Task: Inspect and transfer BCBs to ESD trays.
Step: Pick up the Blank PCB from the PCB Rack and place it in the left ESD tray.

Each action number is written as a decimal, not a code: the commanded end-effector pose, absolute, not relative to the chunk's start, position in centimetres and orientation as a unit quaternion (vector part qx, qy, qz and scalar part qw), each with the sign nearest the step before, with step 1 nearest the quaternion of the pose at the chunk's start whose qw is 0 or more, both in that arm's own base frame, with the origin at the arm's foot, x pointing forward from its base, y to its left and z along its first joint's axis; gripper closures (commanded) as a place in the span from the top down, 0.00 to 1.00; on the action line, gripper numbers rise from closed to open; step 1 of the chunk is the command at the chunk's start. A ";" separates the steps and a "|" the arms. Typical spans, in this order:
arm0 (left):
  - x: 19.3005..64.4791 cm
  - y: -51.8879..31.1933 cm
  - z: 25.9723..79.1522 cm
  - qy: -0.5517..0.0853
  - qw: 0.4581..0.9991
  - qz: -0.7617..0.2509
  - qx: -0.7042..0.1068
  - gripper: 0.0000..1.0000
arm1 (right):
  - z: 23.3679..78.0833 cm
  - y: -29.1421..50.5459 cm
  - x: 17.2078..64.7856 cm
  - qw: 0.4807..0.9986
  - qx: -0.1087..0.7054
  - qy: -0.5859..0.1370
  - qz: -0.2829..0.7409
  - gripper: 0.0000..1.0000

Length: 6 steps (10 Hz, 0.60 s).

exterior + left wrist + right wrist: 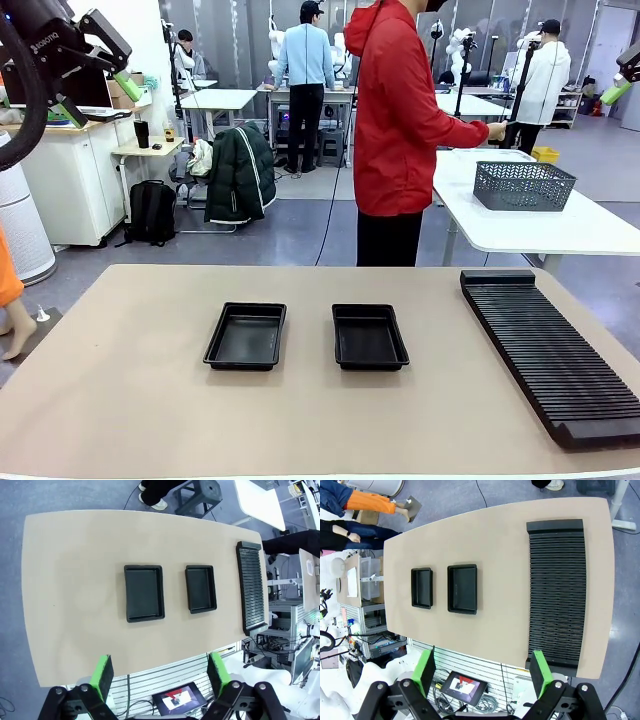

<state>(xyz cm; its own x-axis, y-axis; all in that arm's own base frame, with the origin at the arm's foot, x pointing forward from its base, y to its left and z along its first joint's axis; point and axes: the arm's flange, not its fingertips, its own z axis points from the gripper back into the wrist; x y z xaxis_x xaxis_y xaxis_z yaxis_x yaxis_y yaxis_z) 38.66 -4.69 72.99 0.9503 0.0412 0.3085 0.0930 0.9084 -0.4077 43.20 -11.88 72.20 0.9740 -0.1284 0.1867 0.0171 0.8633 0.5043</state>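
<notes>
Two empty black ESD trays lie side by side mid-table, one on the left [246,336] and one on the right [369,337]. No BCBs are in view. My left gripper [98,98] hangs high above the table's left end, open, with nothing between its green pads. In its wrist view the left gripper [161,672] looks down at a slant on both trays [144,593] [201,588]. My right gripper [622,80] is raised at the top right edge. In its own wrist view the right gripper [482,672] stands open and empty, high over the trays [422,588] [462,589].
A long ribbed black rack [555,355] lies along the table's right side, with no boards in its slots. A person in a red jacket [400,120] stands beyond the far edge, turned toward a white table holding a grey mesh basket [523,185].
</notes>
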 end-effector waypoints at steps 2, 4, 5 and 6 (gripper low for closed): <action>38.9 -3.7 73.3 -0.139 0.963 -0.020 -0.228 1.00 | 72.1 -11.8 43.1 0.958 0.262 -0.107 -0.037 1.00; 38.7 -3.3 73.4 -0.130 0.966 -0.016 -0.225 1.00 | 72.1 -11.8 43.1 0.958 0.262 -0.107 -0.037 1.00; 38.6 -3.2 73.5 -0.129 0.966 -0.013 -0.225 1.00 | 72.1 -11.8 43.1 0.958 0.262 -0.107 -0.037 1.00; 38.6 -3.0 73.4 -0.126 0.966 -0.010 -0.224 1.00 | 72.1 -11.8 43.1 0.958 0.262 -0.107 -0.037 1.00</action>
<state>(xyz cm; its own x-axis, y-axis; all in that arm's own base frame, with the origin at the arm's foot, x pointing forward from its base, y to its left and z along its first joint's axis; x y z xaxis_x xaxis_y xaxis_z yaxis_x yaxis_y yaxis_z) 38.56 -3.57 73.23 0.9636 0.0403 0.2645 0.0761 0.9065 -0.4152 43.20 -11.88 72.20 0.9740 -0.1284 0.1867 0.0171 0.8633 0.5043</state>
